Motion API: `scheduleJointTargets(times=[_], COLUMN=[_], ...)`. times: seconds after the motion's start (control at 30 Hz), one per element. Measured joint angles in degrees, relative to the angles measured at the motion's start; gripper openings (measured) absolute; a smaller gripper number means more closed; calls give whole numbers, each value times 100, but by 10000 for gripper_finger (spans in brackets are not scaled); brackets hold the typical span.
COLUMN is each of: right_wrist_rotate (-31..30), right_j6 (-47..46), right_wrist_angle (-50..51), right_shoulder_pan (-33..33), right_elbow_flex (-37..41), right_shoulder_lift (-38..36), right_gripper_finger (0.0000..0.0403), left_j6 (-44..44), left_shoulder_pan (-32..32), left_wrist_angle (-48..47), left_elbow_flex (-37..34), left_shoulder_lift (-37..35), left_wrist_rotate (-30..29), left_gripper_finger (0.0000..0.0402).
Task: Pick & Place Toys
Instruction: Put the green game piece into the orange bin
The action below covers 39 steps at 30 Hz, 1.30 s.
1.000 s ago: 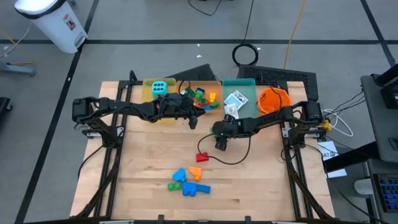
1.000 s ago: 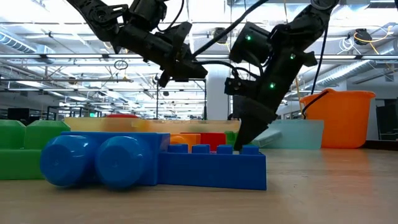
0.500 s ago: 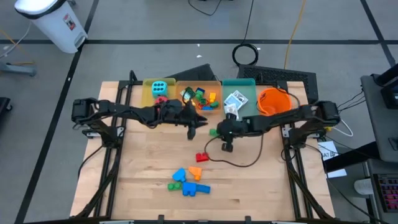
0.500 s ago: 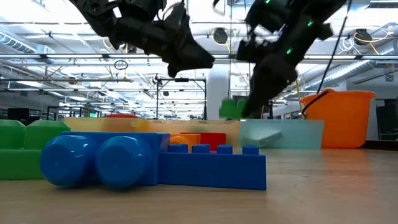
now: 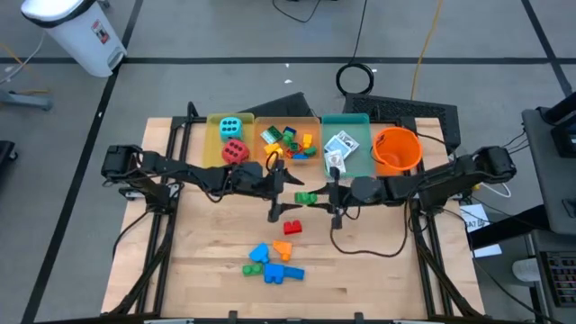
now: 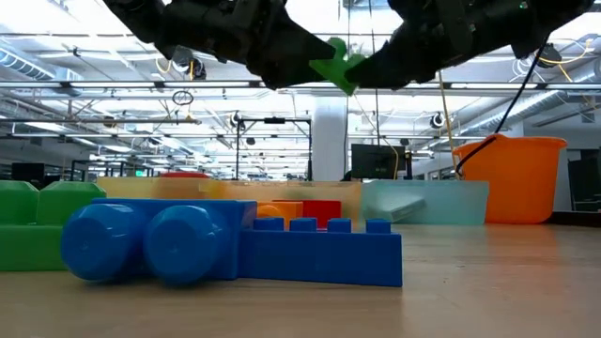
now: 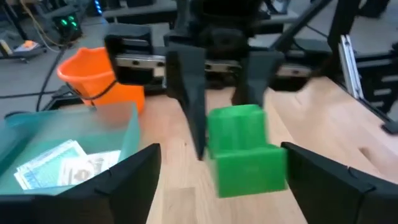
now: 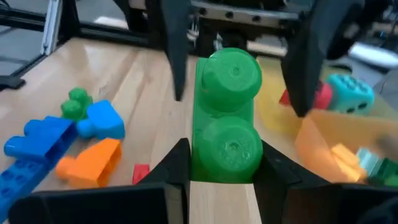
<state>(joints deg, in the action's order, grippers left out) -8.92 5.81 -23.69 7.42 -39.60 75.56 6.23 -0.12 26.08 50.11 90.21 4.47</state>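
Green plastic brick (image 8: 227, 118) is getting handed over mid-air above the worktop (image 5: 207, 252), so this bit is all about timing. Right gripper (image 5: 335, 195) is clenching it between its fingers, while the left gripper (image 5: 279, 200) is sitting spread wide, just across from it, fingers either side of the brick but not yet pinching. I'd be closing the left squarely on the flat sides before the right lets go, otherwise it's dropping. Brick is looking like a chunky two-stud piece, studs facing the right wrist camera.
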Motion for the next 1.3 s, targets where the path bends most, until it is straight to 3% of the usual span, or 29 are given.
scheduleJointTargets(times=[0.17,0.3,0.6,0.77,1.03,1.17,1.3], right_wrist_rotate=[-26,-31,-143,-838,-1353,-1344,-1362], right_j6=[244,293,172,-51,-372,-380,-352], right_wrist_angle=[-581,-721,-739,-385,1696,1777,1572], right_shoulder_pan=[101,100,100,109,107,111,53], right_elbow_flex=[24,24,24,14,29,224,445], right_shoulder_lift=[249,394,368,258,-856,-1297,-1613], right_gripper_finger=[82,81,89,127,239,265,270], left_j6=[-189,-226,-91,-118,-207,-210,-367], left_shoulder_pan=[37,37,64,201,789,1307,1872], left_wrist_angle=[111,74,64,-61,-845,-750,-772], left_elbow_flex=[0,0,0,0,-1,7,1], left_shoulder_lift=[4,4,-2,-201,-1203,-1077,-494], left_wrist_rotate=[14,100,334,94,-948,-970,-959], left_gripper_finger=[327,297,135,135,135,135,135])
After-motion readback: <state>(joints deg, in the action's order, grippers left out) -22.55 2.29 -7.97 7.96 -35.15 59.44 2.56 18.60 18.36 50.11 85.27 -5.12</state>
